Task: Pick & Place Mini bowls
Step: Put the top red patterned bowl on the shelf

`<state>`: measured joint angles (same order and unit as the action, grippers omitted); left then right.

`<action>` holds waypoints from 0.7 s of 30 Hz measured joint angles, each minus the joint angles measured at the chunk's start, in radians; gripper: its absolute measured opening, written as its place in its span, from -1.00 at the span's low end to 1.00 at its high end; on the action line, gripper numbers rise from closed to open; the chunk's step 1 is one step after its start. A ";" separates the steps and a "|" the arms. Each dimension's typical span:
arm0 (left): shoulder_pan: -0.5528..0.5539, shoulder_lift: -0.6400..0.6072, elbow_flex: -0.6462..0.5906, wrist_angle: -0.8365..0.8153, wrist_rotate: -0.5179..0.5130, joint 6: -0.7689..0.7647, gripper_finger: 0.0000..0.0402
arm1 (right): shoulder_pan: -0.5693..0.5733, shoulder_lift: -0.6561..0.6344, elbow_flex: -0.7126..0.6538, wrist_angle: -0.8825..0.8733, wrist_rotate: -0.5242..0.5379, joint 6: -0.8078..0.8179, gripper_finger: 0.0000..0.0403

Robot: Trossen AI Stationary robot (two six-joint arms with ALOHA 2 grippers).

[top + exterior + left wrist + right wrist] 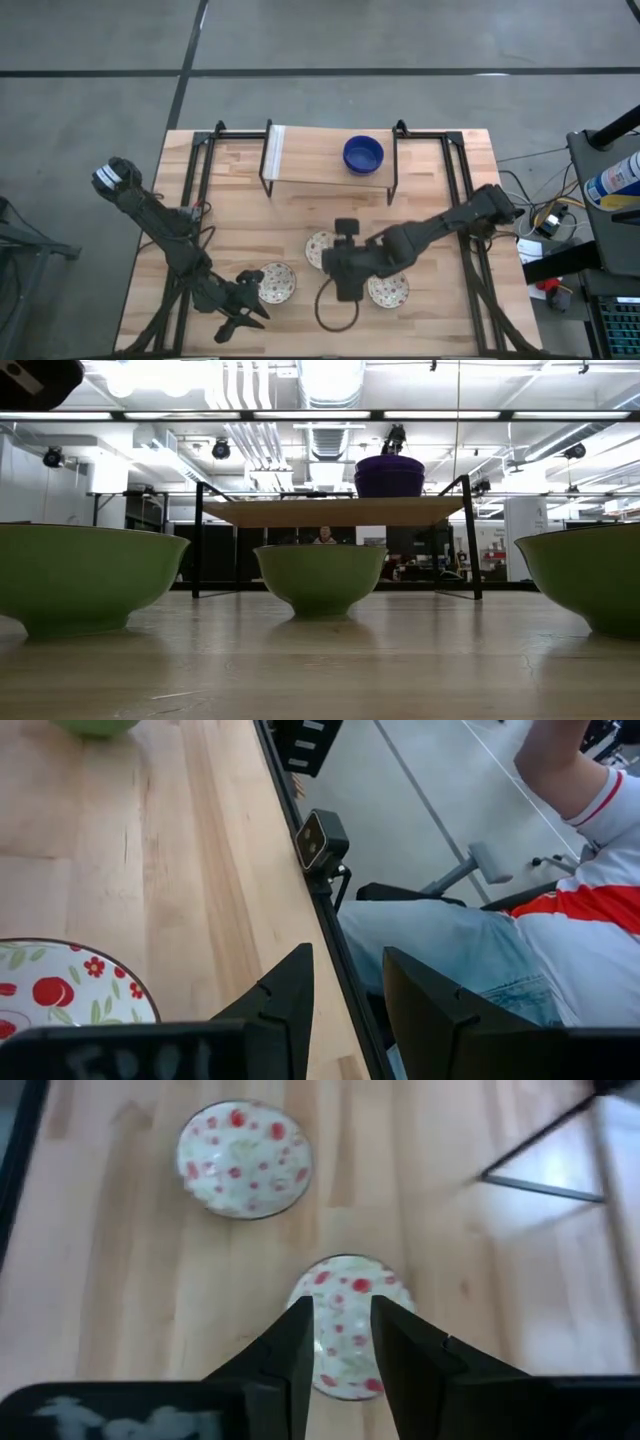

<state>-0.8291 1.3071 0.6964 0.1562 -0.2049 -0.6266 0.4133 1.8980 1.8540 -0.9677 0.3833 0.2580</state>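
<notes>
High view shows you the wooden worktop (pixel 440 180) with a black-framed raised shelf (pixel 320 168) at its far side, and a stack of cobalt blue mini bowls (pixel 363 154) resting on that shelf toward its right end. Three cream mini bowls with red speckles lie on the worktop nearer the front: one at the left (pixel 276 283), one in the middle (pixel 320 248) and one at the right (pixel 388 291).

Your right end effector (pixel 345 236) hangs over the middle bowl, partly hiding it. In the right wrist view its fingers (pixel 290 1345) stand a little apart with that bowl (pixel 345 1325) directly beyond them, and nothing is gripped; they are well above the bowl, not touching it. The left bowl (pixel 244 1159) lies further off in the same view.

Your left end effector (pixel 240 322) sits at the front edge of the worktop, just beside the left speckled bowl. The left wrist view shows its fingers (pixel 290 995) parted and empty, with a person's jeans and sleeve (pixel 560 860) beyond the worktop edge.
</notes>
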 joint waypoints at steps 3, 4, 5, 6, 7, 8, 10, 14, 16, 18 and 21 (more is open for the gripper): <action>0.000 0.000 0.000 0.000 -0.006 0.000 -0.43 | 0.015 0.000 -0.060 0.043 0.008 -0.002 -0.53; 0.000 0.000 0.000 0.000 -0.006 0.000 -0.43 | 0.017 0.000 -0.082 0.062 0.019 0.001 -0.53; 0.000 0.000 0.000 0.000 -0.006 0.000 -0.43 | 0.017 0.000 -0.104 0.084 0.033 0.009 -0.53; 0.000 0.000 0.000 0.000 -0.007 0.001 -0.43 | 0.017 0.000 -0.126 0.102 0.040 0.015 -0.53; 0.000 0.000 0.000 0.000 -0.007 0.001 -0.43 | 0.017 0.000 -0.147 0.116 0.040 0.017 -0.51; 0.000 0.000 0.000 0.000 -0.007 0.002 -0.43 | 0.017 0.000 -0.168 0.130 0.036 0.017 -0.50; 0.000 0.000 0.000 0.000 -0.008 0.007 -0.43 | 0.016 0.002 -0.205 0.153 0.020 0.020 -0.49; 0.000 0.000 0.000 0.000 -0.009 0.025 -0.43 | 0.016 0.002 -0.274 0.225 0.005 0.022 -0.49; 0.000 0.000 0.000 0.000 -0.015 0.025 -0.43 | 0.016 0.002 -0.299 0.245 -0.001 0.023 -0.51; 0.000 0.000 0.000 0.000 -0.022 0.025 -0.43 | 0.016 0.002 -0.321 0.265 -0.002 0.022 -0.52; 0.000 0.000 0.000 0.000 -0.023 0.025 -0.43 | 0.016 0.002 -0.354 0.292 -0.002 0.019 -0.53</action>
<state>-0.8293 1.3071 0.6964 0.1558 -0.2279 -0.6014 0.4290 1.8996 1.5005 -0.6753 0.3809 0.2771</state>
